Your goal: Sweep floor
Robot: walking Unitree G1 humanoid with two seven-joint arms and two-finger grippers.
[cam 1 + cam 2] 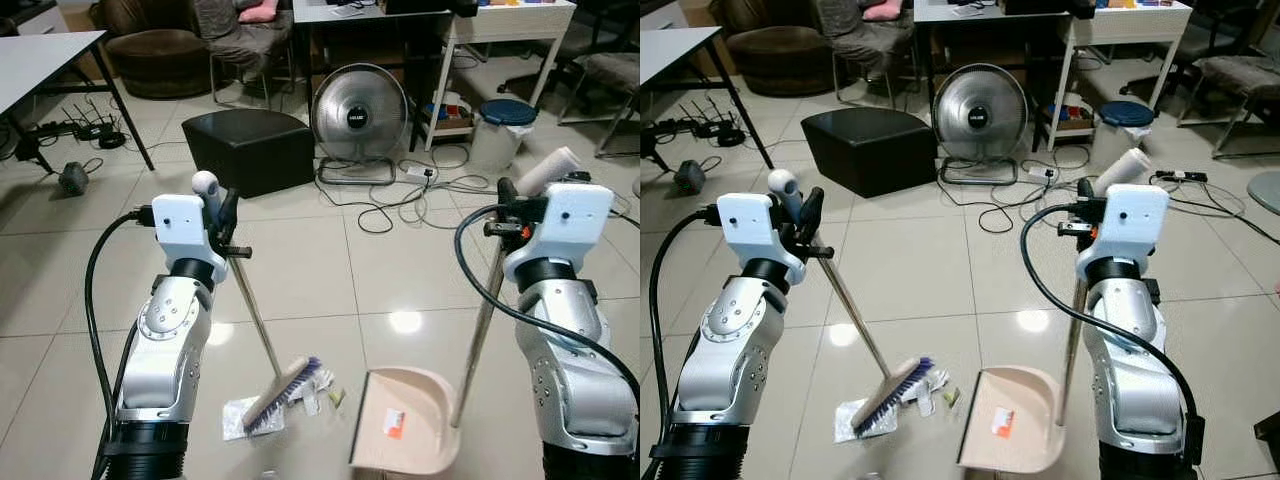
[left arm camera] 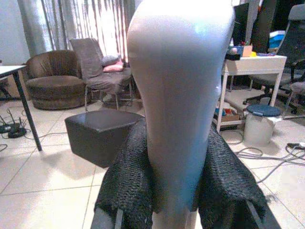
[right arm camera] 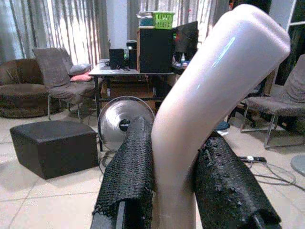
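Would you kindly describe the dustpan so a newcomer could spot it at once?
Start at the round silver fan standing on the tiled floor, then come forward to the space between the robot's arms. The dustpan lies there by the broom, a beige tray with an orange label, its upright pole held by the right gripper.

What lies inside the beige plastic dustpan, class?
Inside the beige plastic dustpan, on its tray, is just one small orange and white label. Nothing visibly covers the tray's inside.

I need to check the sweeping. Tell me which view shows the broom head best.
The left eye view: the broom head sits whole on the tile, bristles against paper scraps beside the dustpan. The right eye view shows it equally. The left wrist view shows the broom's grey handle between the left gripper's fingers.
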